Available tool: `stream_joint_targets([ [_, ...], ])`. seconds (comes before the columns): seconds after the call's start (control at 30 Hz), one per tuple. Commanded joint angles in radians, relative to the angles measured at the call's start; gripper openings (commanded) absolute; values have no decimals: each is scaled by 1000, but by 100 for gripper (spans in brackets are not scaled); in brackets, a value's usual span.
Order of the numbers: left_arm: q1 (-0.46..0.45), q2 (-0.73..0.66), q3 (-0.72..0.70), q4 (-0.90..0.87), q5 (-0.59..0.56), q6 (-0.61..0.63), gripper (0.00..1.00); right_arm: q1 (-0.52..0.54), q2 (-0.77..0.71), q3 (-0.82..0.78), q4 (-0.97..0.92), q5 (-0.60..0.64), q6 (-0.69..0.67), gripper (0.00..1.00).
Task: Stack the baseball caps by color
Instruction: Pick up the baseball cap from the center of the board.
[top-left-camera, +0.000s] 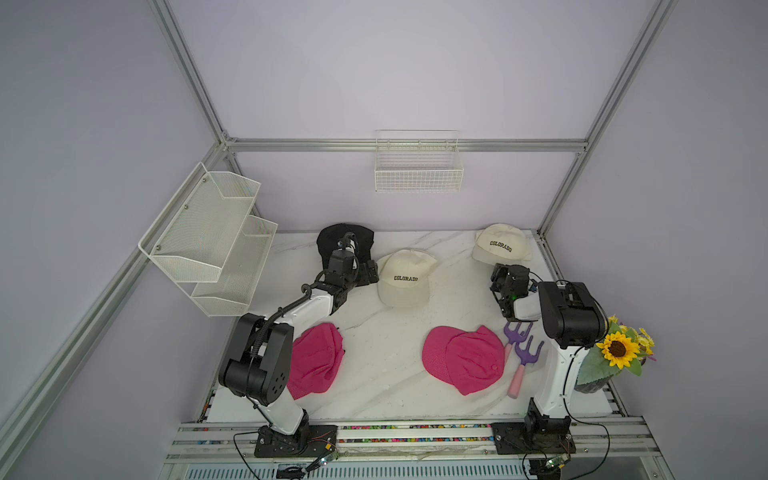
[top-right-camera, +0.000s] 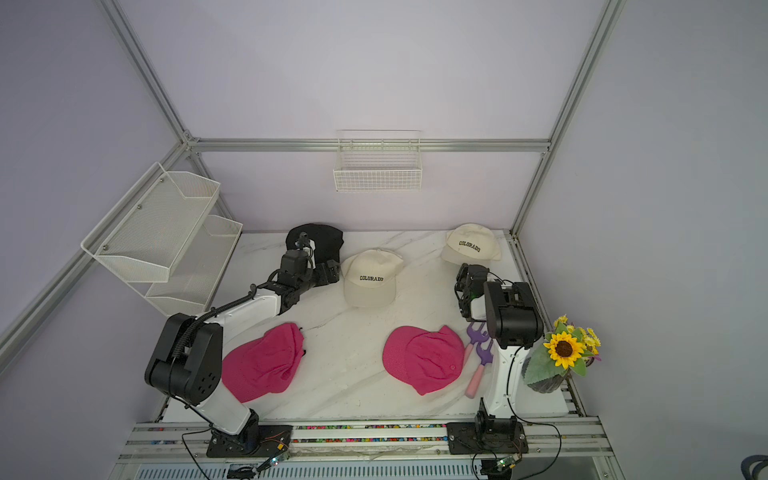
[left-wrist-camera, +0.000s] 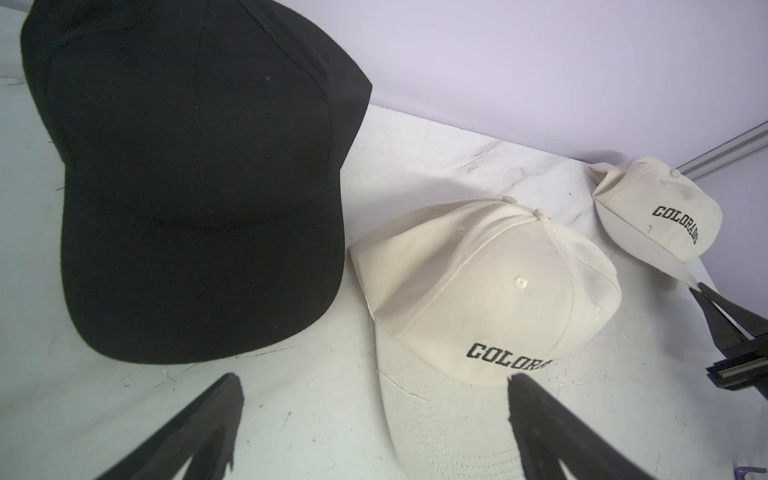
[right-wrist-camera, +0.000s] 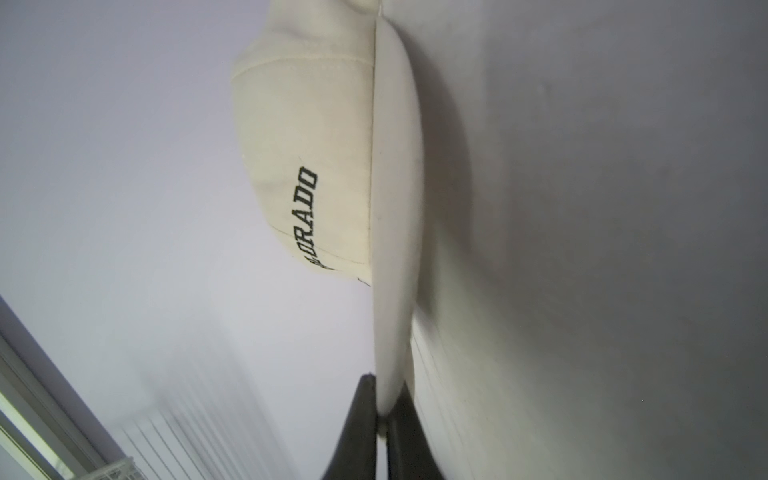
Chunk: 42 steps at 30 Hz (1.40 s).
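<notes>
Step in hand: You have the right gripper (right-wrist-camera: 382, 409) clamped on the brim tip of the far cream cap (top-left-camera: 500, 245), which sits at the back right corner of the worktop (top-left-camera: 374, 374). This looks like the start of a lift.
Next move: Judging by the layout, carry that cap across to the middle cream cap (top-left-camera: 405, 276) and lower it crown over crown. The pinch on the brim is thin, so the soft crown may sag or swing.
Left gripper: The left gripper (left-wrist-camera: 374, 378) has its jaws wide apart and holds nothing. It hovers low between the black cap (top-left-camera: 345, 239) and the middle cream cap.
Pink caps: The left pink cap (top-left-camera: 316, 361) lies partly under the left arm (top-left-camera: 299, 311). The right pink cap (top-left-camera: 461, 359) lies just beside the purple garden rakes (top-left-camera: 521, 349). They are well apart and not yet stacked.
Edges: The far cream cap is near the back wall (top-left-camera: 311, 199) and the frame post (top-left-camera: 548, 208), with little room behind it.
Open room: Bare worktop lies between the two cream caps.
</notes>
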Motion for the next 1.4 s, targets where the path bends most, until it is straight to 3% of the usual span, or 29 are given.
stream_joint_targets([
  [0.0, 8, -9, 37, 33, 8, -16, 100, -7, 2, -43, 129, -17, -37, 0],
  [0.3, 9, -34, 40, 84, 181, -91, 100, -7, -198, -110, 254, -32, -138, 0],
  [0.53, -8, -39, 11, 312, 476, -350, 100, 42, -512, -247, 211, 20, -162, 0],
  [0.7, -85, -7, 6, 558, 594, -530, 100, 134, -736, -360, 208, 92, -185, 0],
  [0.9, -214, 38, 84, 664, 635, -558, 100, 332, -966, -437, 241, 269, -310, 0],
  [1.17, -309, 112, 158, 889, 688, -631, 100, 553, -1006, -459, 303, 352, -377, 0],
  [1.37, -329, 108, 170, 878, 663, -611, 100, 635, -965, -455, 355, 369, -425, 0],
])
